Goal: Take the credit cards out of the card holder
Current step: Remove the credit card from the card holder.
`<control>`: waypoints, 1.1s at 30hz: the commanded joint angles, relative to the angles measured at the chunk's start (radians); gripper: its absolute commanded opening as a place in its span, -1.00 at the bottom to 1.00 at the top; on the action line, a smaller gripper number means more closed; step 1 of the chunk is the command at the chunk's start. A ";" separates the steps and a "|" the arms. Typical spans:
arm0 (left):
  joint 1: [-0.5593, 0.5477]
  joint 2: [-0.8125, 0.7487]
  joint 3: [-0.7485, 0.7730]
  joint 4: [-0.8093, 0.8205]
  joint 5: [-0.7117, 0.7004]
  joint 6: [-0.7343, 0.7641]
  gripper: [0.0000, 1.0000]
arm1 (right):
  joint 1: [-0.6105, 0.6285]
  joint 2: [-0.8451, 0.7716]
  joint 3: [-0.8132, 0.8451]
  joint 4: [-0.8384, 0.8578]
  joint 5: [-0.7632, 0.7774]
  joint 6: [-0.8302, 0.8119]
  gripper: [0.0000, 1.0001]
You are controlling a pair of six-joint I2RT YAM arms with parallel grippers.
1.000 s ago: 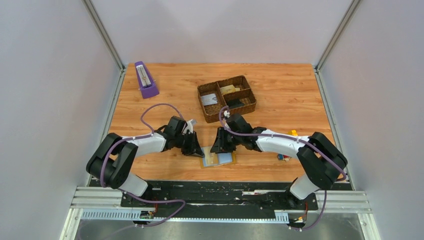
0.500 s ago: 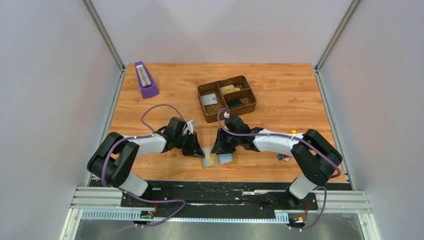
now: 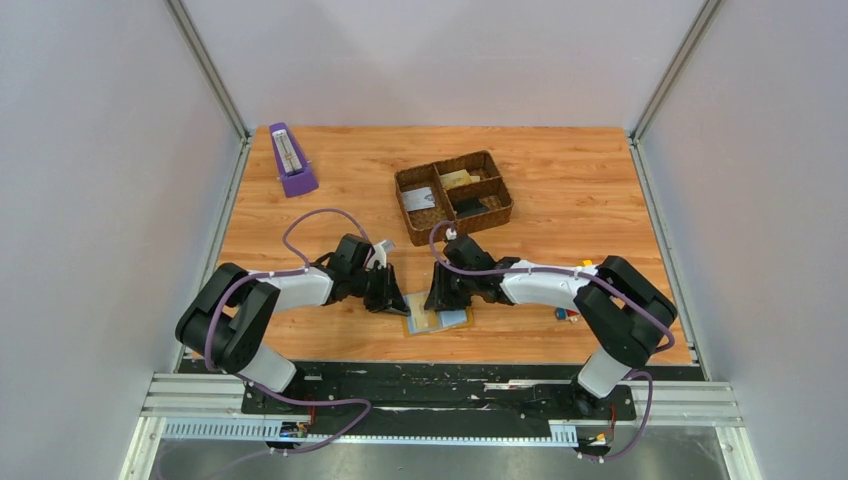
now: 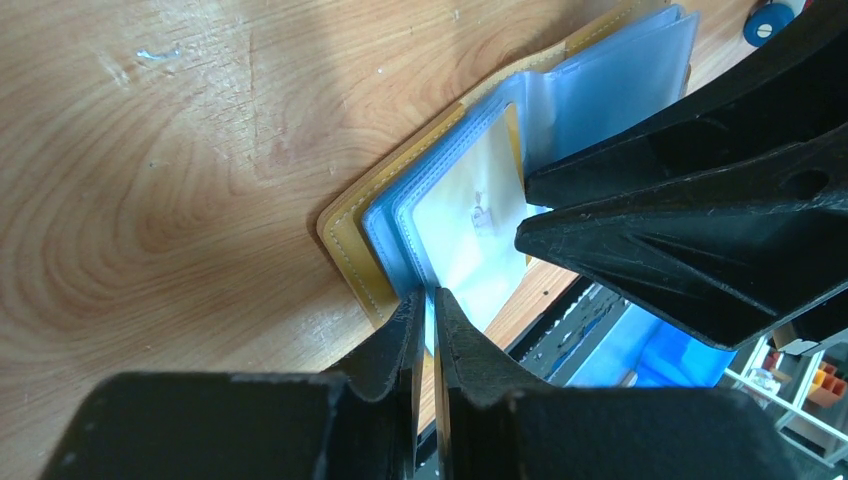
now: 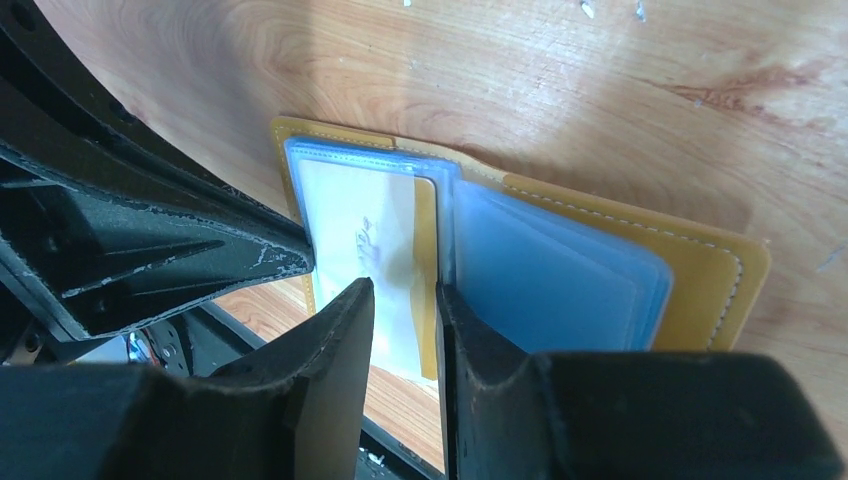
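The left hand point(image 3: 385, 297) has its fingers pressed almost together, tips down on the left edge of the card holder point(image 3: 437, 318). Whether it nips a pocket sleeve or only pins it down, I cannot tell from the left wrist view. If that hold is light, the whole holder is likely to slide or lift off the bench point(image 3: 560, 170) once anything tugs at a card.

The holder lies open and flat, close to the near edge of the bench, between the two hands. Its mustard cover is down and its blue-grey pockets face up. A white card point(image 5: 350, 230) with a yellow stripe sits in the left-hand pocket, and it appears to be still inside its sleeve.

The right hand point(image 3: 437, 293) has its fingers spread only narrowly, over the near end of that card by the fold. The card lies flat and offers no raised edge to grip. The fingers could therefore close on the clear sleeve with it, or on the sleeve alone, and drag the pocket. The two hands are also very close, black fingers nearly touching, so a careless move risks a knock. A sharp pull toward the near edge could send the card off the bench.
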 commanded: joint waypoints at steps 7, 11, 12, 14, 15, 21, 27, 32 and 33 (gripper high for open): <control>0.002 0.013 -0.026 -0.014 -0.050 0.022 -0.69 | 0.021 0.036 0.018 0.001 0.002 -0.014 -0.39; 0.002 0.013 -0.027 -0.015 -0.050 0.023 -0.69 | 0.022 0.016 0.014 -0.012 0.044 0.002 -0.32; 0.002 0.011 -0.027 -0.015 -0.050 0.024 -0.69 | 0.021 0.008 0.012 -0.016 0.059 0.001 -0.31; 0.002 0.011 -0.027 -0.014 -0.049 0.024 -0.69 | 0.022 -0.008 0.014 -0.023 0.077 -0.005 -0.29; 0.002 0.012 -0.027 -0.014 -0.049 0.024 -0.69 | 0.022 -0.009 0.017 -0.028 0.083 -0.011 -0.29; 0.002 0.021 -0.025 -0.014 -0.051 0.024 -0.69 | 0.031 0.014 0.037 -0.058 0.097 -0.022 -0.28; 0.002 0.023 -0.028 -0.013 -0.051 0.024 -0.69 | 0.050 -0.001 0.055 -0.094 0.157 -0.029 -0.22; 0.002 0.021 -0.027 -0.015 -0.052 0.022 -0.69 | 0.050 0.018 0.061 -0.097 0.138 -0.029 -0.22; 0.002 0.021 -0.027 -0.015 -0.052 0.022 -0.69 | 0.049 0.023 0.060 -0.092 0.127 -0.028 -0.22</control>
